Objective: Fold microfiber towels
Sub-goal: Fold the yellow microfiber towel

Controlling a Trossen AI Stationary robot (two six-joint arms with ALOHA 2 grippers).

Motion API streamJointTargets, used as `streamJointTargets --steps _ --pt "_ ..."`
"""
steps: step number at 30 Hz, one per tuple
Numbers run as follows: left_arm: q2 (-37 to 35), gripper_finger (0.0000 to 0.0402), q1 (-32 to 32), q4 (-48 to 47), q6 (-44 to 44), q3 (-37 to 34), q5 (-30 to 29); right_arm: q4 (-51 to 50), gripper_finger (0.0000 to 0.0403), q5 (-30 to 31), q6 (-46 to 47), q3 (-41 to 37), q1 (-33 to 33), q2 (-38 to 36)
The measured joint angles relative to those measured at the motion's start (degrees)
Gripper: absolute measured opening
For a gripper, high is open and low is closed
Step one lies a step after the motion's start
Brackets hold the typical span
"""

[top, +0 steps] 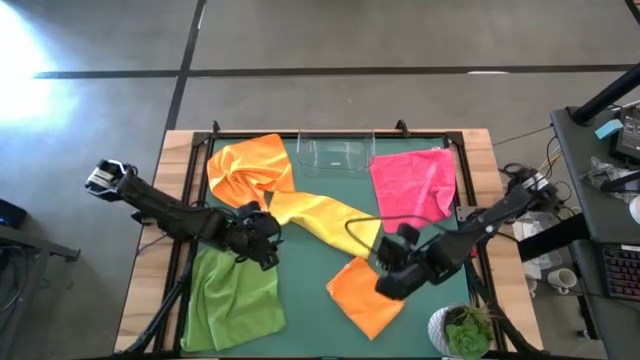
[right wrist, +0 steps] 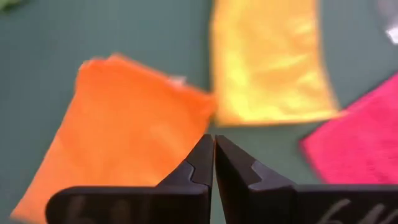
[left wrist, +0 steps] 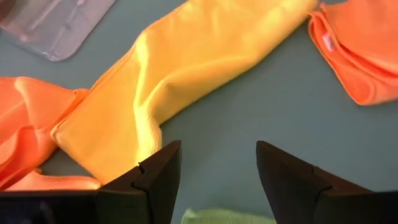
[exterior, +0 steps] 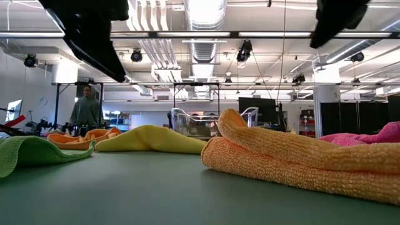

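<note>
Lying nearest the low camera: folded orange towel [exterior: 294, 159], flat on the green table mat [top: 310, 280], looking finished. Hovering high above its far corner, right gripper [right wrist: 214, 163], fingers pressed together on nothing. Hanging over bare mat between the lime green towel [top: 235, 295] and the yellow towel [left wrist: 186, 74], left gripper [left wrist: 217, 171], fingers standing apart, empty. Stretching diagonally across the middle, that yellow towel, bunched long and narrow, one end touching the crumpled second orange towel [top: 250, 165]. Resting spread out farther back on the right, pink towel [top: 415, 180]; beside it at the far edge, clear bin [top: 335, 152]. Probably sitting between folds now, one done and four waiting. Likely needing next: lowering the open left fingers onto the yellow towel's near end, pinching an edge, pulling flat before folding.
</note>
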Motion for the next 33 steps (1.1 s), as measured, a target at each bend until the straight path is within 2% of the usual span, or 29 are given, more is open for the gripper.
streamJointTargets --steps 3,9,16,22,26,30,33 --pt "0.93 0.0192 1.51 2.48 0.11 -1.04 0.0 -0.05 0.0008 1.69 -0.11 -1.68 -2.35 -3.58" --pt "4.95 0.0192 4.34 8.3 0.44 -1.1 1.28 0.2 0.0008 0.22 -3.71 -8.11 -8.45 -9.85" --pt "10.62 0.0192 5.63 20.42 5.34 0.67 3.44 5.47 0.0008 -11.9 -16.37 -17.86 -18.22 -15.27" --pt "16.57 0.0192 7.66 28.55 17.49 4.56 7.17 10.75 0.0008 -20.15 -30.21 -21.83 -24.75 -16.72" --pt "21.39 0.0192 10.26 28.74 24.98 8.24 7.81 14.91 0.0009 -21.63 -37.88 -22.9 -27.17 -16.51" --pt "25.31 0.0192 13.84 25.77 24.99 10.79 7.99 19.61 0.0009 -21.46 -40.75 -22.99 -28.99 -15.22" --pt "26.94 0.0192 16.16 25.29 24.81 11.2 10.45 22.97 0.0009 -21.5 -42.31 -22.99 -30.02 -13.62"
